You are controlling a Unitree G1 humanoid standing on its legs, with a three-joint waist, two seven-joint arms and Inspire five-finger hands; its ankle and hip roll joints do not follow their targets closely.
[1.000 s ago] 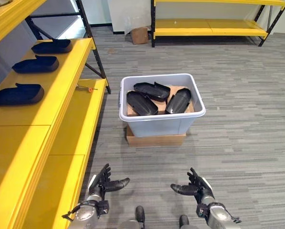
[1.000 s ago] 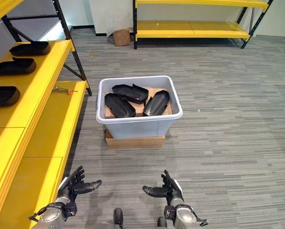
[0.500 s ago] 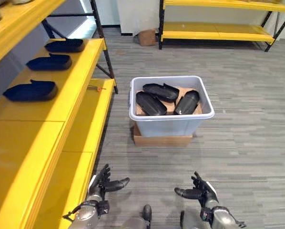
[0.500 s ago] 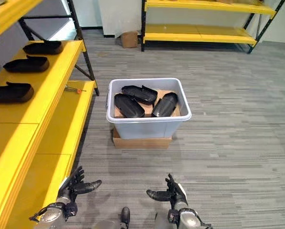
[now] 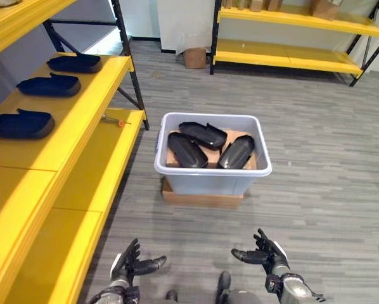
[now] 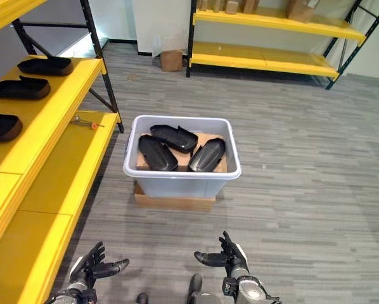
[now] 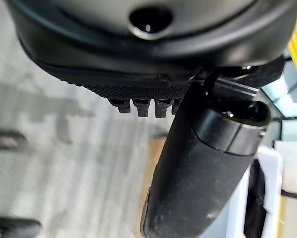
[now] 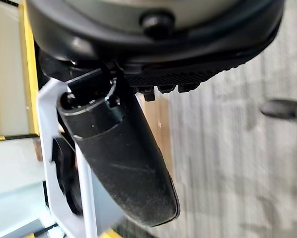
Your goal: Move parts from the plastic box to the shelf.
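The pale grey plastic box [image 5: 213, 154] stands on the grey plank floor [image 5: 316, 145], at the centre of the head views. It rests on a flat cardboard base [image 5: 202, 198] whose edge shows beneath its near wall. Three black parts lie inside on a brown cardboard liner: one part [image 5: 187, 149] at 9 o'clock within the box, a second part [image 5: 203, 134] at 12 o'clock, and a third part [image 5: 237, 152] at 3 o'clock. The three overlap or touch near the middle of the box.

The yellow shelf [image 5: 75, 120] runs along the scene at 9 o'clock. Its upper level carries three more black parts in a row, well apart from each other: a near shelf part [image 5: 17, 124], a middle shelf part [image 5: 48, 85] and a far shelf part [image 5: 74, 63]. A small tool with an orange tip [image 5: 113, 119] lies on the lower level, near the box side of the shelf.

The left hand [image 5: 129, 263] is at 7 o'clock, high over the floor, fingers spread and empty. The right hand [image 5: 263, 253] is at 5 o'clock, likewise spread and empty. Both hands are well apart from the box.

A second yellow rack [image 5: 284, 54] stands at 12 o'clock, with a small cardboard carton [image 5: 194, 57] on the floor beside it.
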